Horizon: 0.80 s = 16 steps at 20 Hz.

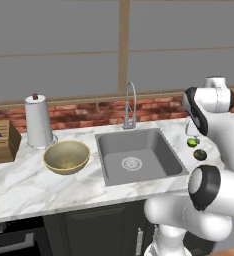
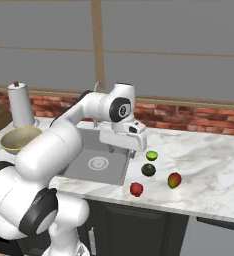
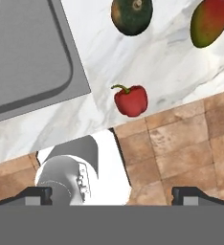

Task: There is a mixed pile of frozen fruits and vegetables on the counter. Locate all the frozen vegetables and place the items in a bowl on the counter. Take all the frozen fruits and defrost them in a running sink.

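My gripper (image 2: 130, 150) hangs spread and empty above the tabletop (image 2: 209, 150), just right of the sink (image 2: 96, 162). Below it, near the front edge, lies the red pepper (image 3: 131, 100); the dark green vegetable (image 3: 131, 15) and the mango (image 3: 210, 22) sit farther back. The pepper looks glossy, rigid and light (frozen, so likely slick); I'd pinch it across its widest part, away from the stem. The bowl (image 1: 66, 156) waits left of the sink.
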Tool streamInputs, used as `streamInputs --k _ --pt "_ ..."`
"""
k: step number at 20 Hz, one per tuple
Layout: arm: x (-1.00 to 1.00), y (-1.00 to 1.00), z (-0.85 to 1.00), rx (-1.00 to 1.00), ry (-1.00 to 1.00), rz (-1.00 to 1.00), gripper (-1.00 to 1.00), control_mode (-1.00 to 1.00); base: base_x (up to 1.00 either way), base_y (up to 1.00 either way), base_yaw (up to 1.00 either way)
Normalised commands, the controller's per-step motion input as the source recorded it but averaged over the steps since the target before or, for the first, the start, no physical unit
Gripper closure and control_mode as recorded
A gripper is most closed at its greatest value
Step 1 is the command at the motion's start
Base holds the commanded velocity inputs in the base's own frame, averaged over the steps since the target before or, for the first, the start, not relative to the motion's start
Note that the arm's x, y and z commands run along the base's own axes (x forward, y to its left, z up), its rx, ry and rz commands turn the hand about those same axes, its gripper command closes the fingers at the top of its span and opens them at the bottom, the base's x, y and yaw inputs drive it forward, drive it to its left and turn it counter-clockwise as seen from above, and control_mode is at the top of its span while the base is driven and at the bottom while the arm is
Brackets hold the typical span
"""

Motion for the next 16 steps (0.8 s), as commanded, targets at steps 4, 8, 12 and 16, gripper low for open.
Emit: streamInputs --k 4,8,12,16 --pt "-0.26 -0.20 -0.18 0.00 0.01 -0.05 -1.00 -1.00 0.00 0.00 0.00" --pt "-0.05 -0.11 -0.44 0.04 -0.03 0.00 -1.00 -1.00 0.00 0.00 0.00" --pt "0.24 -0.09 -0.43 0.00 -0.31 0.11 -1.00 -1.00 0.00 0.00 0.00" --pt "0.18 -0.19 -0.28 0.00 -0.23 0.10 -1.00 -1.00 0.00 0.00 0.00"
